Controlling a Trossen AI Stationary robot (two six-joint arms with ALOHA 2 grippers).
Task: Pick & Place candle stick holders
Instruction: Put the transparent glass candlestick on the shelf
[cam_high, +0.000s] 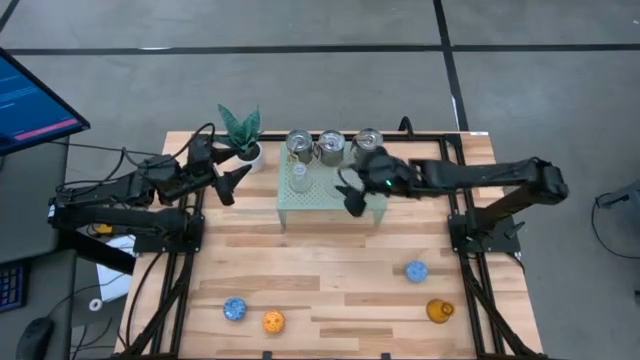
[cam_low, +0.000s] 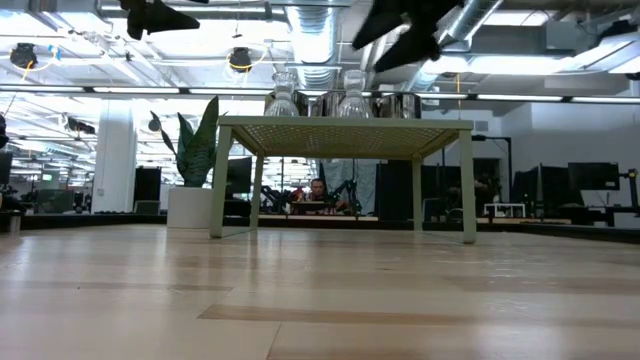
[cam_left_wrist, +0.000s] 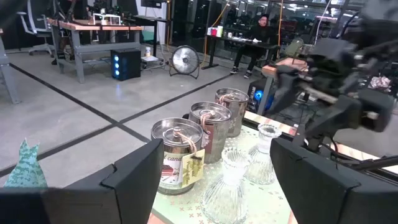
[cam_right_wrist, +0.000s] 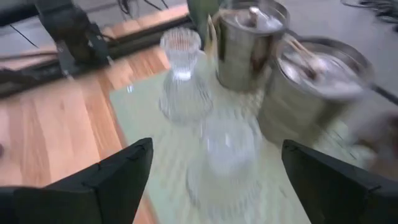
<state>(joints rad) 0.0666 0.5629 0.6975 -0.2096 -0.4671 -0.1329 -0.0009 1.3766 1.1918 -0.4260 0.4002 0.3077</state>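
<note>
Both fingers of the right gripper (cam_right_wrist: 208, 180) spread wide, seemingly above a clear glass holder (cam_right_wrist: 227, 158).

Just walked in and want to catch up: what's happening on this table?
Two arms are sorting candle stick holders. Three silver holders and two clear glass ones already sit on the pale green stand. The right gripper hovers open above the stand; the left gripper waits open beside the plant.
</note>
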